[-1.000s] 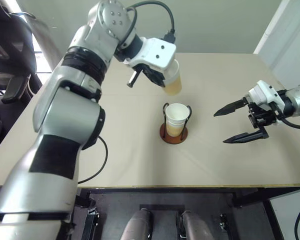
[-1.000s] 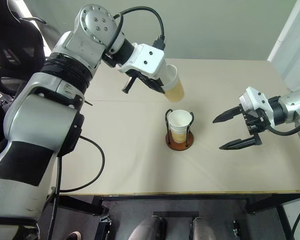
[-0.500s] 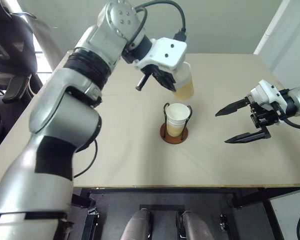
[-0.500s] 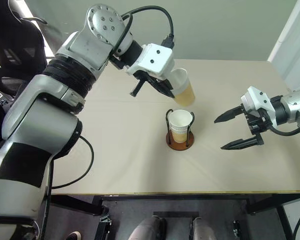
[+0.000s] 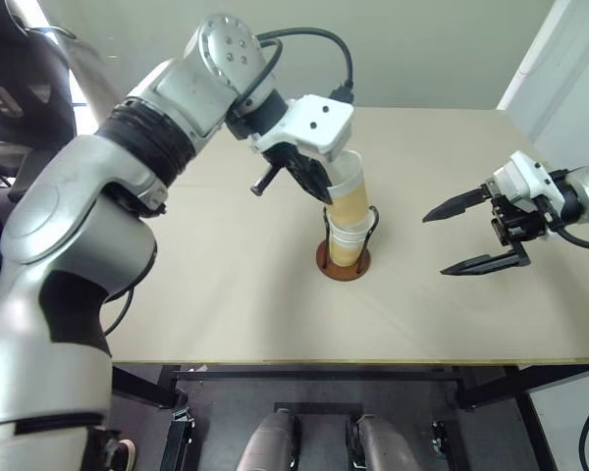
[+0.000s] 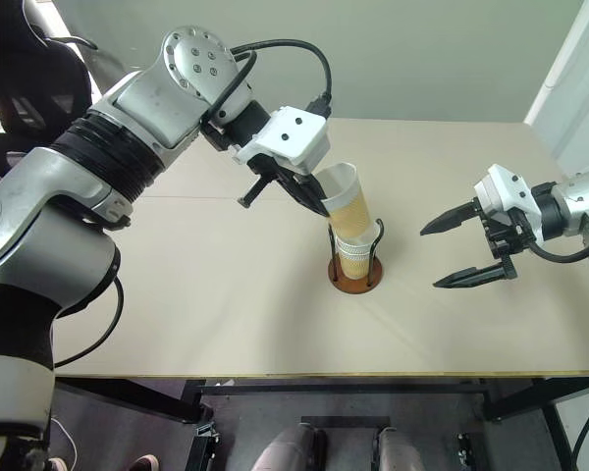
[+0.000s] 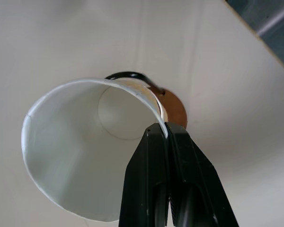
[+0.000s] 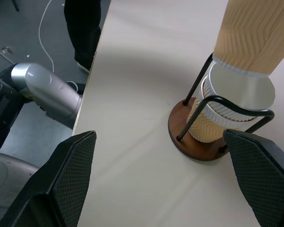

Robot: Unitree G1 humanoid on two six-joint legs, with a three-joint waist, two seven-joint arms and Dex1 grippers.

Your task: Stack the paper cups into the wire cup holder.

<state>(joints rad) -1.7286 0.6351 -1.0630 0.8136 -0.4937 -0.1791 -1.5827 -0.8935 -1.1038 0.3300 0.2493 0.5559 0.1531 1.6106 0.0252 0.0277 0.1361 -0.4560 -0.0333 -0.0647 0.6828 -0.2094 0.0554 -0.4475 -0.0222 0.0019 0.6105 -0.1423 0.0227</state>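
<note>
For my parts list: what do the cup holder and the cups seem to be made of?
The wire cup holder: a glossy reddish-brown disc, probably varnished wood, with thin smooth black loops, likely coated metal wire. The held cup and the cup in the holder: matte tan ribbed walls, white inside and a rolled rim, so paper.

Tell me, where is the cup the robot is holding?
The held paper cup is near the table's middle, pinched by its rim in the left gripper, tilted, its bottom just above the cup sitting in the wire cup holder.
</note>
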